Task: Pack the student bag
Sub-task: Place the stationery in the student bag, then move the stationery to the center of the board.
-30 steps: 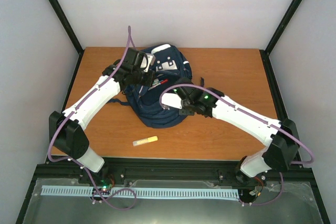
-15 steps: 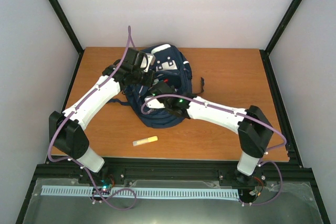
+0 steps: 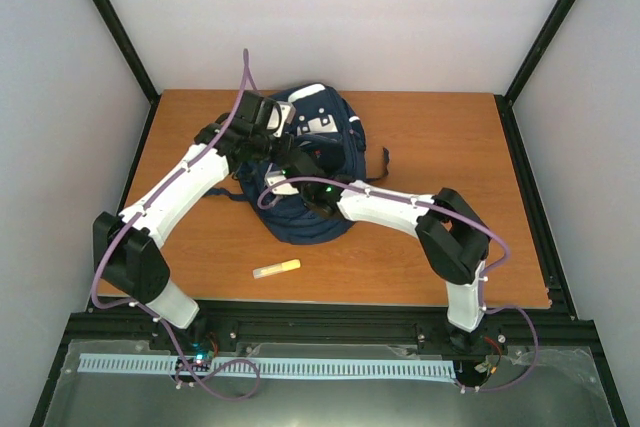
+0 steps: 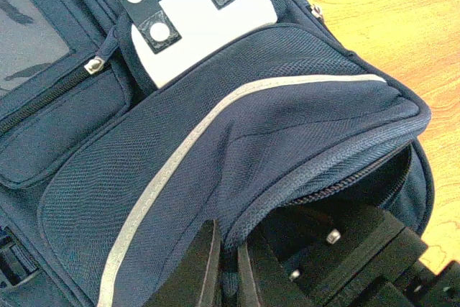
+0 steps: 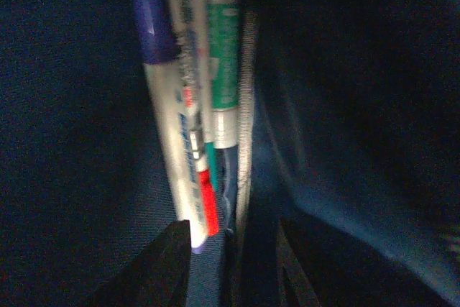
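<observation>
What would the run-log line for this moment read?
left pincer: shut on student bag pocket edge | right pincer: open inside pocket, markers ahead | yellow marker: on table, unpacked

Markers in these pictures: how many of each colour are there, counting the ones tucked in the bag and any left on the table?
Blue-capped marker, in the student bag: 1
Green marker, in the bag: 1
Red-ended marker, in the bag, blurred: 1
Yellow marker, on the table: 1
Total: 4

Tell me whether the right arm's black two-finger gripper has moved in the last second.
Yes: the right gripper moved left and farther away, deeper into the unmoved navy blue fabric backpack.
</observation>
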Motion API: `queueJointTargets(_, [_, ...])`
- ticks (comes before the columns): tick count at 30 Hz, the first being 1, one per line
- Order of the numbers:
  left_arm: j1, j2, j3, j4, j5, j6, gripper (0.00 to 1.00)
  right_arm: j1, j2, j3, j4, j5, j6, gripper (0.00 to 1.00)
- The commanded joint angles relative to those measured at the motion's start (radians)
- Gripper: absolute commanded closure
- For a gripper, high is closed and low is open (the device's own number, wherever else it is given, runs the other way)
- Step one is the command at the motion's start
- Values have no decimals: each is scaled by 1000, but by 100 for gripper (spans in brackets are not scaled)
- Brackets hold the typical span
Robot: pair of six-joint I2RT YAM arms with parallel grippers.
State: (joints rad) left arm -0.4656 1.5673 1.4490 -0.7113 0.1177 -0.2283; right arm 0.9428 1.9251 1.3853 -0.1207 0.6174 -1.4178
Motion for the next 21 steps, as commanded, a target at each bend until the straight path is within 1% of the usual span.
queueJointTargets(1, [7, -39, 67, 24, 15, -31, 99, -6, -55, 60, -18, -23, 114, 65])
queueJointTargets(5, [7, -38, 67, 23, 17, -32, 99, -1, -117, 80, -210, -90, 263, 65])
queueJointTargets(13, [7, -38, 65, 23, 9, -32, 99, 31, -268, -1, -505, -313, 523, 64])
queueJointTargets(17, [7, -36, 66, 21, 12, -35, 99, 37, -339, -74, -566, -466, 614, 64])
queueJointTargets(21, [7, -44, 64, 22, -2, -42, 99, 43, -371, -160, -569, -611, 665, 64])
